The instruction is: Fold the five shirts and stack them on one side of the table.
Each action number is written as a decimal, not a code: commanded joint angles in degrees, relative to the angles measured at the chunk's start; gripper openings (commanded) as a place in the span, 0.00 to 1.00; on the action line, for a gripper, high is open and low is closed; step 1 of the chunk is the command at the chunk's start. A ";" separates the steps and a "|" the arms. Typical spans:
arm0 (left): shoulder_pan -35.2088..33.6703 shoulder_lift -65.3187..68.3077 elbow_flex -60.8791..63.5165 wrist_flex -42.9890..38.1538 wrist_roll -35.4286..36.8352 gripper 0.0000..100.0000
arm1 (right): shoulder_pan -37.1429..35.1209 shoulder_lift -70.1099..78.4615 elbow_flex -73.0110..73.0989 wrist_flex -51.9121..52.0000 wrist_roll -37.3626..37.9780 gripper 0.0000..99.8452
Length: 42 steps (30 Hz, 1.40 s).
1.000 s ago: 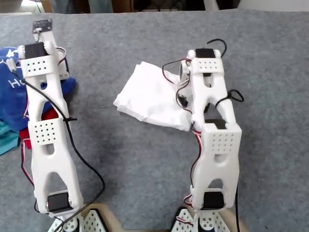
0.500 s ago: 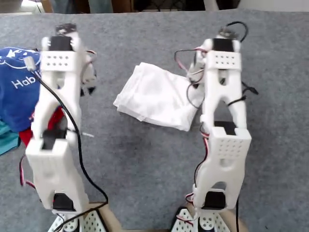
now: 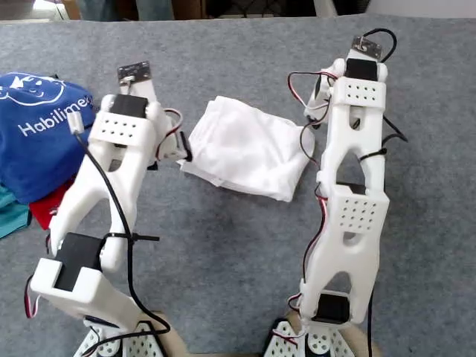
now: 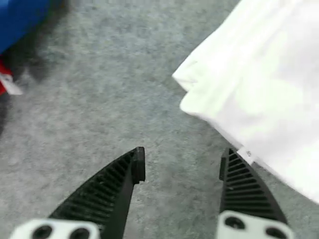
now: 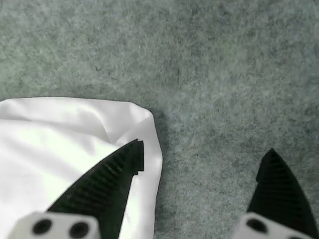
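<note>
Felt of the grey table [image 3: 223,245] runs out from the arm bases to the near edge of the white shirt [image 3: 245,149]. That shirt is a folded bundle lying mid-table between my two arms. I read its long axis as running side to side, with the right end slanted a little nearer to the bases.

The left gripper [image 4: 184,159] hangs at the bundle's left end with its jaws spread wide. One finger is over the hem by a small tag and the other is over bare felt, so the cloth lies ahead and off to one side of the gap, not centred in it.

Farther out, the right gripper [image 5: 204,149] sits at the shirt's far right corner, its jaws also wide apart. One finger is above the rounded corner and the other is well out over felt, so the shirt's edge falls between them.

The two arms bracket opposite ends of the long axis. By my reckoning each is about equally close to its own end, which suits a two-handed move.

The blue shirt [image 3: 37,141] tops the pile on the left side, well apart from both grippers.
</note>
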 commanded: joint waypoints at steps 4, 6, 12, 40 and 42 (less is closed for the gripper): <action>1.89 -0.09 0.48 -7.03 2.29 0.27 | 0.53 0.48 -3.47 -0.18 0.97 0.37; 1.19 3.34 0.40 -8.53 2.29 0.27 | 0.62 0.48 -3.56 -0.18 0.97 0.37; 0.66 15.74 -4.44 -10.99 2.29 0.27 | 0.62 0.40 -3.74 -0.18 1.05 0.36; 1.01 31.30 -17.54 -10.64 5.98 0.14 | -4.22 3.12 -7.43 4.75 3.60 0.21; 1.01 31.21 -17.89 -10.64 5.89 0.14 | -4.13 5.05 -7.52 4.75 3.52 0.21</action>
